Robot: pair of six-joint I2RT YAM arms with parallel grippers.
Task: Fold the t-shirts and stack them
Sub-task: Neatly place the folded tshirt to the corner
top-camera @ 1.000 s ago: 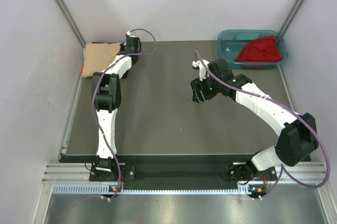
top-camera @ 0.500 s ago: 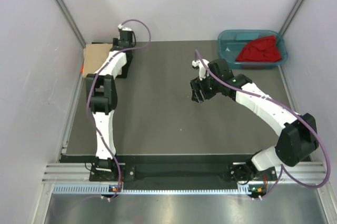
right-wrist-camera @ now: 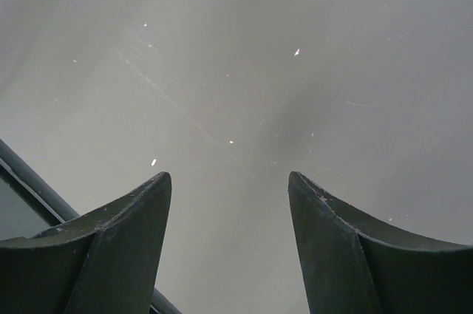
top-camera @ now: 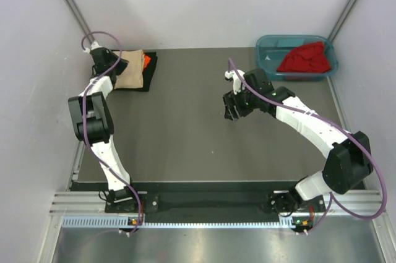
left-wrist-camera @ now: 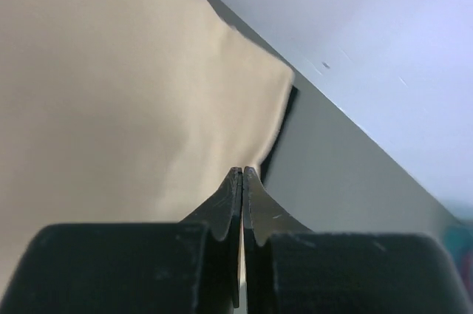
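Step in hand: the left gripper point(top-camera: 106, 60) is at the stack in the far left corner; this looks like a finishing touch on the folded pile.
Left gripper: its fingers are pressed together with nothing seen between them; the beige shirt point(left-wrist-camera: 111, 92) lies just below and ahead of the tips.
Stack: beige shirt on top, an orange shirt point(top-camera: 146, 61) showing at the edge away from the gripper, a black shirt point(top-camera: 150, 72) underneath.
Right gripper: its point(top-camera: 234, 107) fingers stand apart and empty, over bare worktop point(right-wrist-camera: 244, 70).
Red shirt: in the tub point(top-camera: 270, 45), the red shirt point(top-camera: 304, 59) lies crumpled, beyond the right gripper and to its right.
Next move: probably the right gripper must reach to the tub and pinch the loose red cloth.
Surface: dark grey matte worktop, with small specks.
Room: plain white walls point(top-camera: 210, 3) close on three sides.
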